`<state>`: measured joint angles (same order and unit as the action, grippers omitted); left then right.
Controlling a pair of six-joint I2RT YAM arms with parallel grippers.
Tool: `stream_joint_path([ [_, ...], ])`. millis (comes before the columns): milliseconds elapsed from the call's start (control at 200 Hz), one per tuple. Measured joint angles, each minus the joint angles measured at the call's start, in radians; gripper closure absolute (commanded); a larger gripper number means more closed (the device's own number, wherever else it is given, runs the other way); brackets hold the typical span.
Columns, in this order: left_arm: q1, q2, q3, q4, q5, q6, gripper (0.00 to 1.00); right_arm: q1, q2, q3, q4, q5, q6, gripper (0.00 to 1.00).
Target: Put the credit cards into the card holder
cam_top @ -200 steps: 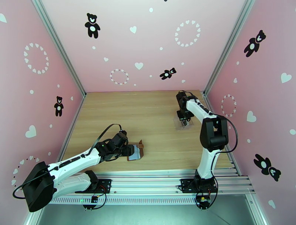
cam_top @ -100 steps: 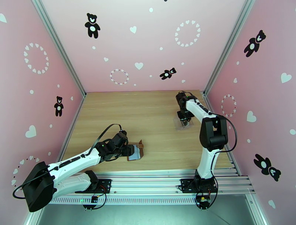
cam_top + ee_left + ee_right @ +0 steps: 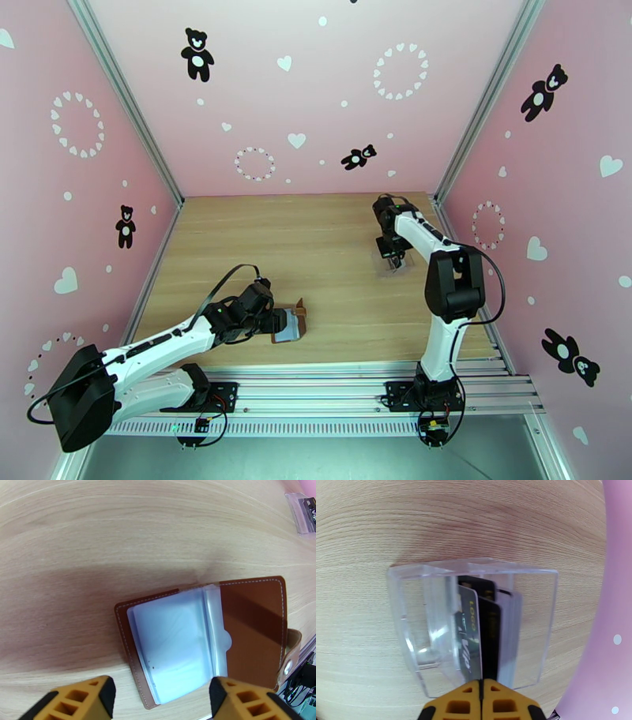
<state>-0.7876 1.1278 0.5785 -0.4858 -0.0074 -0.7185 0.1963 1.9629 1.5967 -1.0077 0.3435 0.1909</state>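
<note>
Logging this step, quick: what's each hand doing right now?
Left hand: open, empty, over the wallet.
Right hand: shut at the cards; grip unclear.

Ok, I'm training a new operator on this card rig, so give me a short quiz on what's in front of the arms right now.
1. True or false: the card holder lies folded shut.
2. Where do the credit cards stand? A in the clear box; B in the card holder; C in a bowl.
3. Which gripper is open, the left gripper or the right gripper?
Key: 1 false, it lies open; 2 A; 3 the left gripper.
</note>
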Motion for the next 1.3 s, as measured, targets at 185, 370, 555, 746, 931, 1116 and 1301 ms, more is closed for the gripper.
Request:
stream_joint_path([
  [185,0.000,0.000,0.000,0.000,0.000,0.000,0.32,-0.002,-0.001,0.000,0.000,-0.024,0.001,1.00],
  [370,0.000,0.000,0.000,0.000,0.000,0.000,0.32,-0.004,-0.018,0.000,0.000,-0.061,0.001,1.00],
  [555,0.000,-0.004,0.000,0.000,0.000,-0.003,0.32,-0.004,-0.085,0.000,0.000,-0.092,0.002,1.00],
  [746,0.000,-0.018,0.000,0.000,0.000,-0.008,0.32,-0.004,-0.191,-0.028,0.006,-0.129,0.007,1.00],
  [931,0.000,-0.042,0.000,-0.005,0.000,-0.011,0.34,-0.004,-0.314,-0.081,0.029,-0.237,0.014,1.00],
  [1116,0.000,-0.162,0.029,-0.028,0.003,0.010,0.36,0.009,-0.505,-0.198,0.145,-0.495,0.054,1.00],
  [1301,0.000,-0.322,0.088,0.074,0.101,0.073,0.36,0.104,-0.736,-0.340,0.360,-0.782,0.149,1.00],
])
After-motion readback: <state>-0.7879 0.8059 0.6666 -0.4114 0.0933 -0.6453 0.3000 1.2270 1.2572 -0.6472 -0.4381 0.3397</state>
